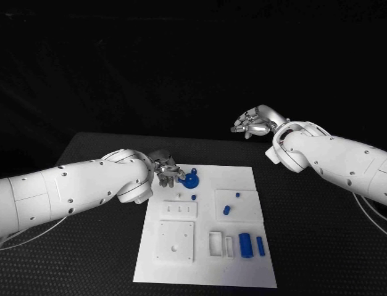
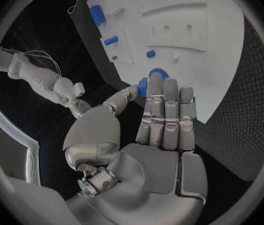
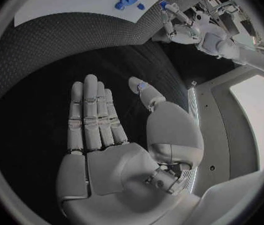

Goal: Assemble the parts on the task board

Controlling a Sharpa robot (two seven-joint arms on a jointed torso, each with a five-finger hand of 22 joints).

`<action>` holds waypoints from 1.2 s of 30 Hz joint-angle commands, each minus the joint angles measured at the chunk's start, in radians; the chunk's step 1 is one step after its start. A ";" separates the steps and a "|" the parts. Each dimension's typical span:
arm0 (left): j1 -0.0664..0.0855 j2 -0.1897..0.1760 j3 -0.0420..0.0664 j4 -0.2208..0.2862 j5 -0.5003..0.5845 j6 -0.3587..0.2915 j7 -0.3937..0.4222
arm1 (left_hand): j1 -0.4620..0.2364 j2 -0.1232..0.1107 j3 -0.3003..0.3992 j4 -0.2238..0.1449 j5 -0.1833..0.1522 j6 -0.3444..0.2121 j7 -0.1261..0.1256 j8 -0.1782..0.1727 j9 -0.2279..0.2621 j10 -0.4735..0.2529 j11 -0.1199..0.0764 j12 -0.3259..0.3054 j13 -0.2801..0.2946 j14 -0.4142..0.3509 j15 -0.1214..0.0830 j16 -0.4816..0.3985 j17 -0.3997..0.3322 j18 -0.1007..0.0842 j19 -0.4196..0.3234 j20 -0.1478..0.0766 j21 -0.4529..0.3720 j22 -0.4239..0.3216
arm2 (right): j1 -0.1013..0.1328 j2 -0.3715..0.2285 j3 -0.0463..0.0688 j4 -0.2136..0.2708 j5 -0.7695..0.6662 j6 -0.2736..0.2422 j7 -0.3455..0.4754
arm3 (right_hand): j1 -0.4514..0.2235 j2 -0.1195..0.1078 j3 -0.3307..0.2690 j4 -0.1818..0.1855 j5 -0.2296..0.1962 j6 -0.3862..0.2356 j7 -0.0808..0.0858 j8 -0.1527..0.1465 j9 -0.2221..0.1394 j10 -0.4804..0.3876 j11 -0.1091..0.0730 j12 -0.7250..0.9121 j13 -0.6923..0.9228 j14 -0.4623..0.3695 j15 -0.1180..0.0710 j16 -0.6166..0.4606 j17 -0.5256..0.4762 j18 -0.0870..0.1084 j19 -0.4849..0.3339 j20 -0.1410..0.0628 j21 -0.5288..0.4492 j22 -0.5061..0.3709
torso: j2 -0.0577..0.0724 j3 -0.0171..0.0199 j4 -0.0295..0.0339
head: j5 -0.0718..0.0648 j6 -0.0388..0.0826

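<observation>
On the black bench (image 1: 95, 246) the left robot hand (image 1: 166, 169), fingers straight, pinches a small blue part (image 2: 143, 87) by the blue ring part (image 1: 191, 180) on the task board (image 1: 247, 271). The right robot hand (image 1: 252, 123) hovers apart, partly open and empty. Blue cylinders (image 1: 245, 243) lie loose; most assembly seems left.

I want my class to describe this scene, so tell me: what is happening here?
The left robot hand reaches over the far corner of the white task board, its fingers at a round blue part, with a small blue piece by its thumb; whether it grips it is unclear. The right robot hand hangs open, off the board. Other blue parts lie on the board.
</observation>
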 commanded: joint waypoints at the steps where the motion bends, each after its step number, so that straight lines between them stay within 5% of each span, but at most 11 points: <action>1: -0.002 0.006 0.001 0.007 -0.030 0.061 -0.037 | 0.008 0.016 0.006 -0.004 0.008 0.043 -0.038 -0.009 0.037 0.035 -0.067 0.057 0.057 0.058 -0.098 0.139 0.066 0.049 0.064 -0.124 0.143 0.025 | 0.000 0.011 0.000 -0.020 0.016 -0.001 0.037 | 0.001 0.008 0.002 -0.005 -0.001 0.007 0.001 0.007 -0.002 0.011 0.000 -0.009 -0.005 0.011 -0.002 -0.008 -0.002 0.005 0.011 0.000 -0.006 -0.002 | -0.005 0.0026 -0.0018 | 0.000 -0.004; 5: -0.006 0.010 0.001 0.010 -0.027 0.126 -0.049 | 0.002 0.019 0.011 -0.017 0.013 0.044 -0.054 -0.019 0.048 0.061 -0.084 0.162 0.147 0.111 -0.124 0.251 0.110 0.067 0.123 -0.152 0.231 0.023 | 0.000 0.019 0.000 -0.029 -0.061 0.001 0.040 | 0.005 0.009 0.002 -0.009 -0.001 0.006 0.001 0.008 -0.005 0.016 0.000 -0.017 -0.008 0.011 -0.001 -0.017 -0.004 0.005 0.010 0.000 -0.011 -0.004 | -0.006 0.0028 -0.0016 | 0.005 -0.016; 10: -0.010 0.011 0.001 0.009 -0.018 0.133 -0.062 | -0.010 0.020 0.018 -0.023 0.042 0.049 -0.061 -0.022 0.063 0.052 -0.092 0.227 0.209 0.130 -0.134 0.294 0.120 0.078 0.145 -0.156 0.263 0.022 | 0.000 0.023 0.000 -0.022 -0.070 0.012 0.032 | 0.007 0.010 0.003 -0.009 -0.001 0.008 0.001 0.010 -0.008 0.025 0.000 -0.026 -0.012 0.006 0.001 -0.030 -0.006 0.005 0.002 0.004 -0.018 -0.005 | -0.004 0.0035 0.0003 | 0.005 -0.024; 11: -0.012 0.012 0.001 0.008 -0.018 0.136 -0.064 | -0.013 0.020 0.020 -0.023 0.052 0.051 -0.062 -0.022 0.067 0.048 -0.093 0.240 0.221 0.130 -0.135 0.303 0.122 0.081 0.146 -0.156 0.269 0.022 | 0.000 0.025 0.000 -0.023 -0.070 0.017 0.029 | 0.011 0.011 0.009 -0.007 0.031 0.008 0.001 0.010 -0.011 0.030 0.000 -0.034 -0.015 0.007 0.002 -0.035 -0.005 0.004 0.001 0.004 -0.021 -0.005 | -0.004 0.0036 0.0007 | 0.005 -0.024; 17: -0.021 0.017 0.001 0.013 -0.036 0.133 -0.068 | -0.017 0.016 0.022 -0.025 0.067 0.054 -0.064 -0.024 0.075 0.042 -0.095 0.262 0.240 0.132 -0.137 0.320 0.124 0.087 0.148 -0.156 0.282 0.021 | 0.000 0.029 0.000 -0.024 -0.070 0.016 0.023 | 0.011 0.011 0.012 -0.002 0.055 0.006 0.002 0.011 -0.016 0.034 0.001 -0.045 -0.020 0.007 0.003 -0.044 -0.003 0.005 -0.002 0.008 -0.025 -0.002 | -0.007 0.0073 0.0007 | 0.008 -0.036; 20: -0.026 0.017 0.001 0.020 -0.078 0.133 -0.066 | -0.018 0.014 0.022 -0.024 0.070 0.056 -0.065 -0.023 0.078 0.041 -0.095 0.270 0.247 0.133 -0.138 0.328 0.125 0.089 0.150 -0.156 0.287 0.021 | 0.000 0.030 0.000 -0.025 -0.071 0.017 0.018 | 0.006 0.012 0.021 0.016 0.177 0.006 0.001 0.013 -0.022 0.042 0.002 -0.058 -0.024 0.009 0.004 -0.051 0.001 0.005 -0.002 0.010 -0.027 0.002 | -0.009 0.0106 0.0006 | 0.008 -0.038; 22: -0.028 0.018 0.001 0.023 -0.080 0.132 -0.065 | -0.018 0.011 0.022 -0.024 0.071 0.058 -0.065 -0.023 0.080 0.041 -0.096 0.274 0.250 0.133 -0.138 0.332 0.125 0.090 0.151 -0.156 0.289 0.021 | 0.000 0.031 0.000 -0.025 -0.071 0.018 0.016 | 0.006 0.011 0.021 0.019 0.207 0.005 0.002 0.013 -0.024 0.043 0.002 -0.063 -0.026 0.009 0.005 -0.054 0.003 0.005 -0.004 0.011 -0.028 0.004 | -0.009 0.0109 0.0000 | 0.010 -0.041; 36: -0.056 0.019 0.001 0.032 -0.185 0.051 -0.048 | 0.000 -0.026 0.026 -0.009 0.049 0.076 -0.070 -0.023 0.090 0.038 -0.101 0.309 0.274 0.135 -0.143 0.367 0.126 0.101 0.153 -0.156 0.310 0.019 | 0.000 0.025 0.000 -0.014 -0.077 0.007 0.016 | 0.022 0.012 0.030 0.022 0.262 -0.002 0.004 0.014 -0.033 0.045 0.006 -0.081 -0.032 0.005 0.007 -0.065 0.011 0.005 -0.012 0.014 -0.033 0.011 | -0.009 0.0106 0.0038 | 0.008 -0.046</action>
